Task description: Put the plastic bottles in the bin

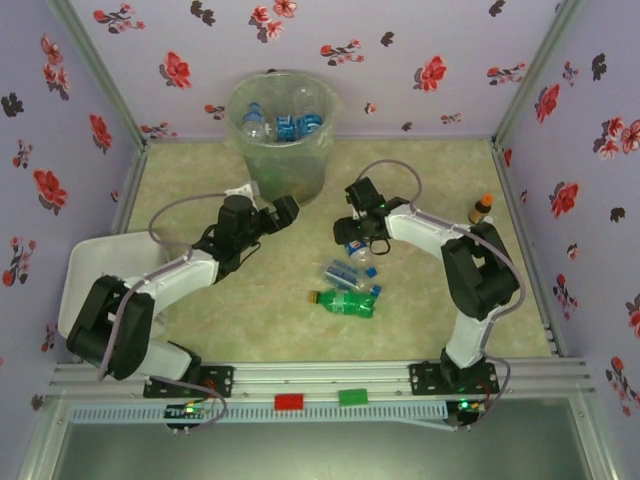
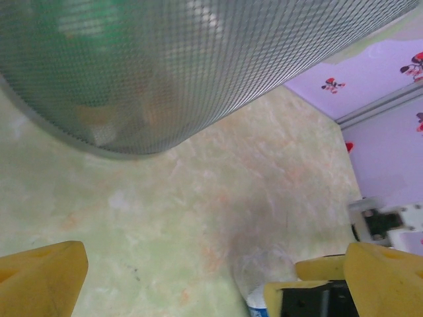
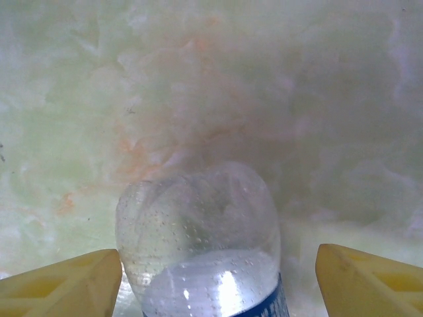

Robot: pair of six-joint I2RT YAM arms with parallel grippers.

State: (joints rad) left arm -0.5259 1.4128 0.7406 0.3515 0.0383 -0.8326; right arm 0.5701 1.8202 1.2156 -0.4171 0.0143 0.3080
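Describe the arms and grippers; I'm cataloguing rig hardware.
The left arm and right arm have white links, black joints and a looping grey cable each. Left fingers and right fingers are yellow wedges.

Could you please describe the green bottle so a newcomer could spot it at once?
On the table, just left of the right arm, lies a cluster of bottles. The green bottle lies sideways nearest the arm's base; the others are clear with blue labels.

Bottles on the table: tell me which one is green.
The green bottle lying closest to the near edge of the table; the clear bottles beside it carry blue labels.
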